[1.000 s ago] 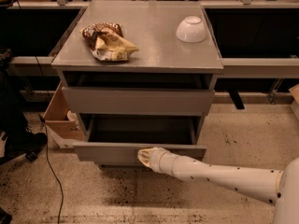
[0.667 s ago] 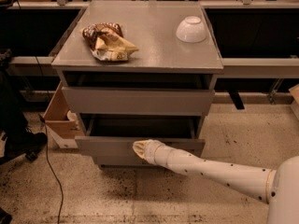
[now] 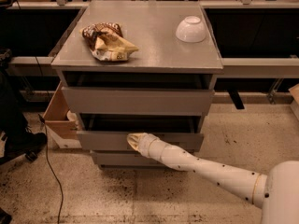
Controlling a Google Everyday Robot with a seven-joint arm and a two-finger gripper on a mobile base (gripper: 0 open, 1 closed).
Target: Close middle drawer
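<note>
The middle drawer is a plain grey front panel, second of three in the grey cabinet, and stands partly open, with a wide dark gap above it. My gripper is at the end of a white arm that reaches in from the lower right. Its tip rests against the middle drawer's front, a little left of centre. The top drawer above stands out a little too. The bottom drawer shows below, partly hidden by my arm.
On the cabinet top lie a crumpled snack bag at the left and an upturned white bowl at the right. A cardboard box stands on the floor left of the cabinet. A black cable runs across the floor.
My gripper has moved forward against the middle drawer's front, and the drawer has slid in from well open to partly open.
</note>
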